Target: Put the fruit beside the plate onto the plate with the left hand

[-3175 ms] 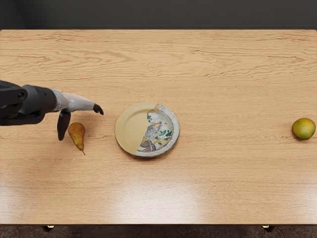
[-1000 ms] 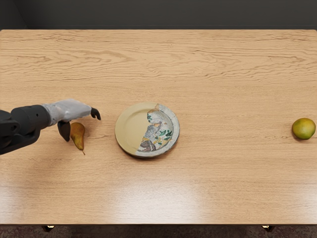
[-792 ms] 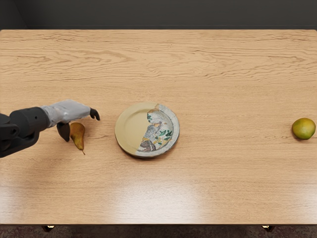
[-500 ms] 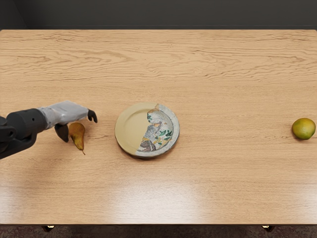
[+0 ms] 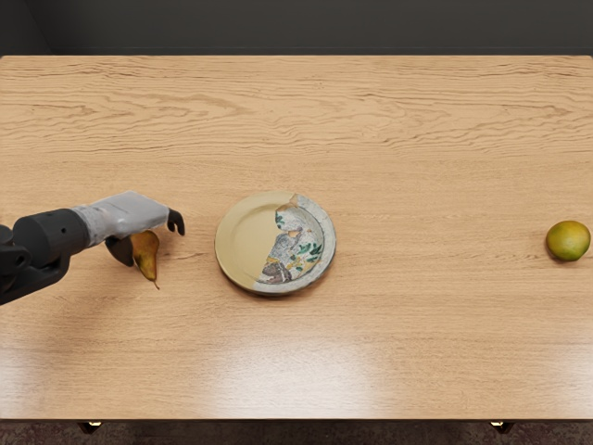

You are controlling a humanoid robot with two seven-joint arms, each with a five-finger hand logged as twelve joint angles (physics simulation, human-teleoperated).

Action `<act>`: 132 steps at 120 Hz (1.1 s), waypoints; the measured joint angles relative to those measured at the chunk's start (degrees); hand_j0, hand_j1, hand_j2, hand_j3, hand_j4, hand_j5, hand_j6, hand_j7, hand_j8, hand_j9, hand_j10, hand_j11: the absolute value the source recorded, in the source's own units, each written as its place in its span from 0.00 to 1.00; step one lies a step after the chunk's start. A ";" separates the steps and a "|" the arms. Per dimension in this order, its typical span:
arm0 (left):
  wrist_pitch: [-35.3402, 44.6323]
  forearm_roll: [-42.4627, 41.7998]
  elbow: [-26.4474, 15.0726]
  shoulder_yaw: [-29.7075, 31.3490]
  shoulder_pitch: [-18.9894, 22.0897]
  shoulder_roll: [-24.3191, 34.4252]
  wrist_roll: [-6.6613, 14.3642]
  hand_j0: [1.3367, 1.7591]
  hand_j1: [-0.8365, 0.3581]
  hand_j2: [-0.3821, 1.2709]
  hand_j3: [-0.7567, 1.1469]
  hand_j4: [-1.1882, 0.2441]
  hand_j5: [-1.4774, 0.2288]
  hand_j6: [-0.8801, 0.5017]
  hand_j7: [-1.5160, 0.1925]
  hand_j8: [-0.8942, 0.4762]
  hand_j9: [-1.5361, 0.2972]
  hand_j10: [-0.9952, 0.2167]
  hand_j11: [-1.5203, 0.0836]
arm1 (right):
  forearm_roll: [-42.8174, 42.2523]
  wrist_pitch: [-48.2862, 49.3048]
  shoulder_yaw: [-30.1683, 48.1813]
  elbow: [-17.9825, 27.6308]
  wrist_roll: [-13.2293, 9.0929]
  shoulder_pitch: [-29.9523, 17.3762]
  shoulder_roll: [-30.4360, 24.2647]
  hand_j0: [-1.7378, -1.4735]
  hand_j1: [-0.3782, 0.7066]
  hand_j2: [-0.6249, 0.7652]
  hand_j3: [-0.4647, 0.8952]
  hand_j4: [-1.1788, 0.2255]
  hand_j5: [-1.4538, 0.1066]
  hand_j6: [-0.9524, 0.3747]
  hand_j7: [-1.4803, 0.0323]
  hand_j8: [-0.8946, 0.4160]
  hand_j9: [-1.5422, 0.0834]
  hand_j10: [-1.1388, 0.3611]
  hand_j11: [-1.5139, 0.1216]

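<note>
A yellow-brown pear [image 5: 145, 255] lies on the table just left of the plate [image 5: 243, 243], its stem pointing toward the front. My left hand [image 5: 146, 235] reaches in from the left and hangs over the pear's broad top end, hiding part of it. The dark thumb [image 5: 119, 250] sits against the pear's left side, while the curled fingertips [image 5: 174, 222] stand off to the upper right, apart from the fruit. The hand holds nothing. The plate is beige with a patterned right half and has nothing on it.
A green-yellow round fruit [image 5: 567, 240] sits far off near the table's right edge. The wooden table [image 5: 371, 120] stretches wide behind and in front of the plate. No right arm shows.
The left hand has lowered and drawn back a little to the left over the pear, with its fingers curling down more. The pear and the plate have not moved.
</note>
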 joint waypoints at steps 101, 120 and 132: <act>1.36 0.10 0.02 0.68 0.80 0.08 0.05 0.76 0.50 0.30 0.40 0.49 0.48 0.28 0.50 0.31 0.48 0.41 0.54 | 0.00 0.00 -0.01 0.00 0.00 0.00 0.00 0.30 0.03 0.45 0.34 0.84 0.93 0.72 0.98 0.68 0.95 0.76 0.93; 1.41 0.07 0.01 0.68 0.89 0.08 0.04 0.76 0.49 0.31 0.40 0.47 0.47 0.26 0.49 0.32 0.47 0.40 0.52 | 0.01 0.00 0.00 0.00 0.00 0.00 0.00 0.30 0.03 0.45 0.34 0.84 0.93 0.72 0.98 0.68 0.95 0.76 0.93; 1.36 0.05 0.03 0.67 0.89 0.08 0.04 0.75 0.48 0.32 0.40 0.46 0.45 0.25 0.47 0.33 0.45 0.38 0.51 | 0.01 0.00 0.00 0.00 0.00 0.00 0.00 0.30 0.03 0.45 0.34 0.84 0.93 0.72 0.98 0.68 0.95 0.76 0.93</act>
